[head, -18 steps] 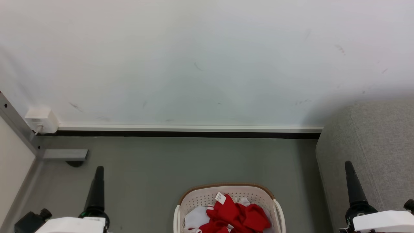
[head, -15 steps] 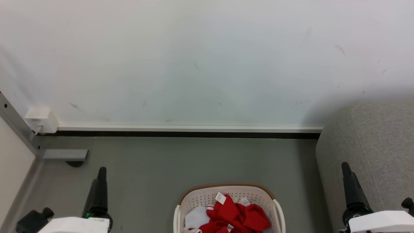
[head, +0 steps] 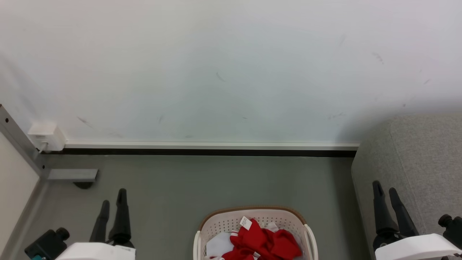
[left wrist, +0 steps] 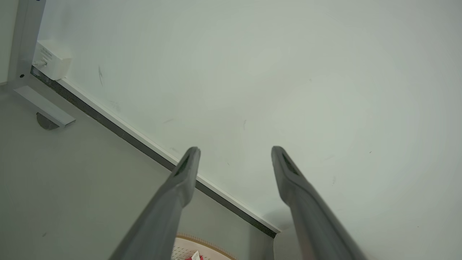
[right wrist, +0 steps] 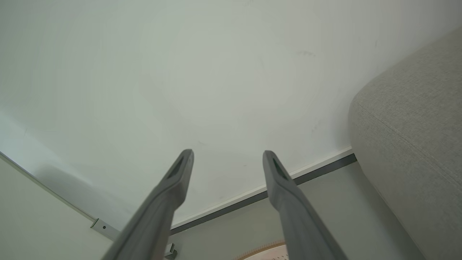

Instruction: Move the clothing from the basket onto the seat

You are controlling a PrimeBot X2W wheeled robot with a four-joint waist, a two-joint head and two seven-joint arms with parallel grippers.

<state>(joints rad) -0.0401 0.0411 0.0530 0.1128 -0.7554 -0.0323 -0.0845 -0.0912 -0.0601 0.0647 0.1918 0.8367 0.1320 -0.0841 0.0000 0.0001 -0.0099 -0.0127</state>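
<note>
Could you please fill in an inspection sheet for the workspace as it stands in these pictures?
Surface: grey floor; the basket stands on it, near the bottom edge of the head view.
Job's things: red clothing heaped in the basket, a white tag showing; the grey seat is to the basket's right, with no garment on the part in view.
Clutter: white cloth in the basket, left of the clothing.
Grippers: left gripper open, holding nothing; right gripper open, holding nothing, in front of the seat.
Cables: short lead at the white wall box.
Surroundings: scuffed white wall, dark skirting strip, grey metal frame at the left.
</note>
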